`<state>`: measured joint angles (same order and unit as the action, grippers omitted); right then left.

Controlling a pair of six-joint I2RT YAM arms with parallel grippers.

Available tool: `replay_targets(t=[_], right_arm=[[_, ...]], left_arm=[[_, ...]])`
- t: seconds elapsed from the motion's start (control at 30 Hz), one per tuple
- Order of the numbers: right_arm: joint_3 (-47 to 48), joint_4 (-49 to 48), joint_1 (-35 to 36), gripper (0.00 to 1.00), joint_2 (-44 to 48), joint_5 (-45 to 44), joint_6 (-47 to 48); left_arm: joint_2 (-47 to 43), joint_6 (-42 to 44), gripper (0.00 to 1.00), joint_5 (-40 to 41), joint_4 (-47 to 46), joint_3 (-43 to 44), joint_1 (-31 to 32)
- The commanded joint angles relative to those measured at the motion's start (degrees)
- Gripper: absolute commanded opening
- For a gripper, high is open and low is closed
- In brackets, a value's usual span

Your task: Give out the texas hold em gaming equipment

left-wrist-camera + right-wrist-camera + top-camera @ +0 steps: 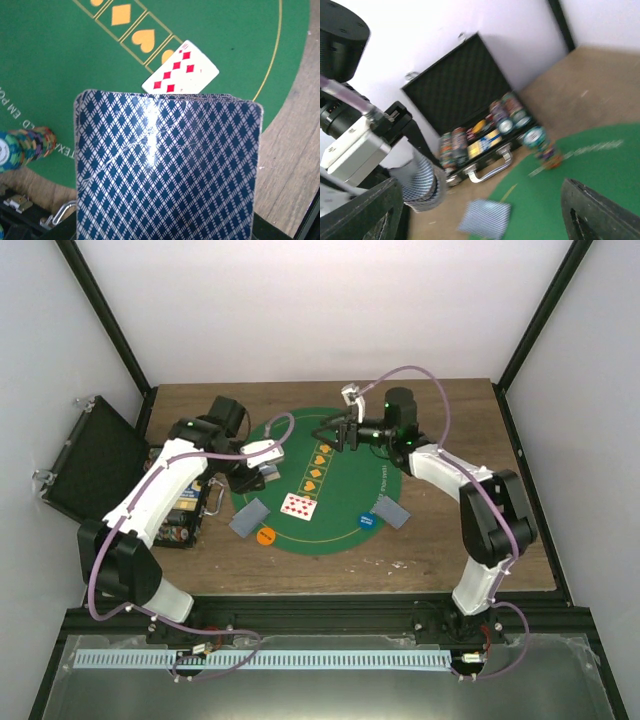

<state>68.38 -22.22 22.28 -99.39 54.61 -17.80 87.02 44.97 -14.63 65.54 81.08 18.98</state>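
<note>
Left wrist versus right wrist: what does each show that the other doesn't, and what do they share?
Only left wrist: a face-up diamonds card and the orange suit marks. Only right wrist: the case's open lid, the chips racked inside, a face-down card and the left arm holding the deck. Both: the deck, the green mat and a loose chip stack.
</note>
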Motion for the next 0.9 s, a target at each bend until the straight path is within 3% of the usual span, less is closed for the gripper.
replay_targets(t=[0.0,0.2,0.87], right_arm=[[3.4,-0.7,1.7,0.85,-5.2,12.6,-22.1],[12.7,14.2,7.1,0.85,-10.9,13.0,-12.0],[16.9,18.2,11.8,0.84,-17.5,13.0,-7.2]], left_arm=[[0.5,1.2,0.46,-0.9,1.1,2.4,2.6],[1.6,0.9,0.46,-0.8,1.1,3.3,4.3],[1.9,-0.3,0.46,-0.1,-0.9,3.6,4.7]])
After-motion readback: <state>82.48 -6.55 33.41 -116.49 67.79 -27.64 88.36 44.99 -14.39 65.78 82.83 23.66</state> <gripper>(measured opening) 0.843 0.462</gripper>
